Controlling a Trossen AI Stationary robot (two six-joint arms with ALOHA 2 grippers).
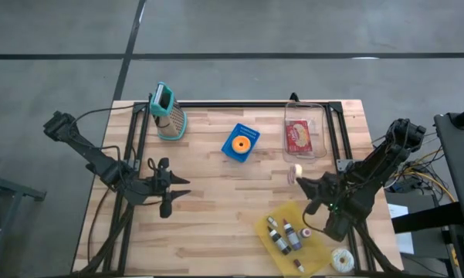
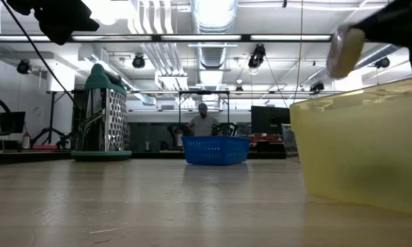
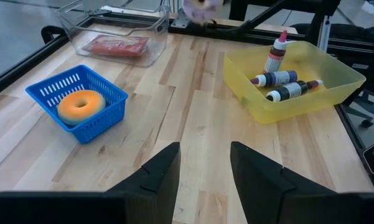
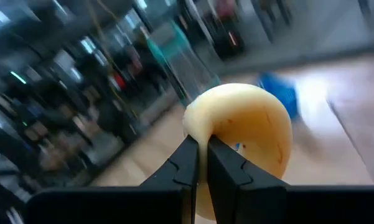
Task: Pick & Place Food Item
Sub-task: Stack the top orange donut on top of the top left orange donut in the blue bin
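Seemingly a pale bun (image 4: 243,140), blurred, fills the right gripper (image 4: 201,163)

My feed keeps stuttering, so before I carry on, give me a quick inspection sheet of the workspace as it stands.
Surface: wooden table, black frame along its edges.
Job's things: pale round food item held off the table by the right gripper; orange donut in the blue basket; red packaged food in the clear container.
Clutter: teal grater upright at the far left; yellow tray holding small bottles; white donut beside the tray.
Grippers: right fingers pinched on the food item; left gripper open, well above bare wood.
Cables: wire bundle off the right edge.
Surroundings: a person far behind the basket.
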